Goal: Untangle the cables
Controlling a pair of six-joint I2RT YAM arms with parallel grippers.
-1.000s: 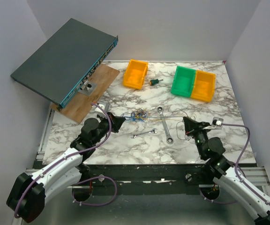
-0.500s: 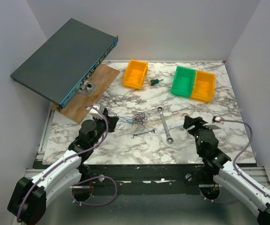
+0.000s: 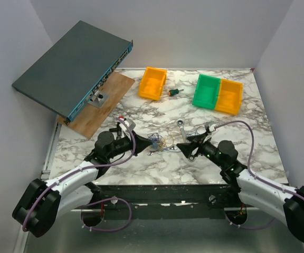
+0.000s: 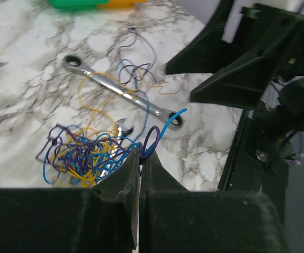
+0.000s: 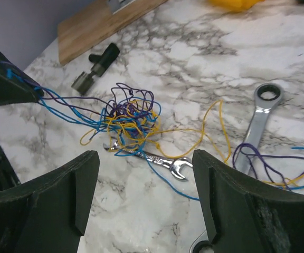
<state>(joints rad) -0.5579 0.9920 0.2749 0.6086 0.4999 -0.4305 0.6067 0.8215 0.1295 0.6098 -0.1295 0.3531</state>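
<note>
The left pincer (image 4: 141,156) is shut tight on blue and purple strands of the cables (image 4: 86,155), at the bottom middle of its picture. The tangle lies just up and left of it on the table (image 4: 15,79). The right pincer (image 5: 145,158) is wide open, low in its picture, above a small wrench (image 5: 176,168) touching the tangle. A long wrench (image 5: 258,124) lies at the right.

No text, label or number can be read anywhere
</note>
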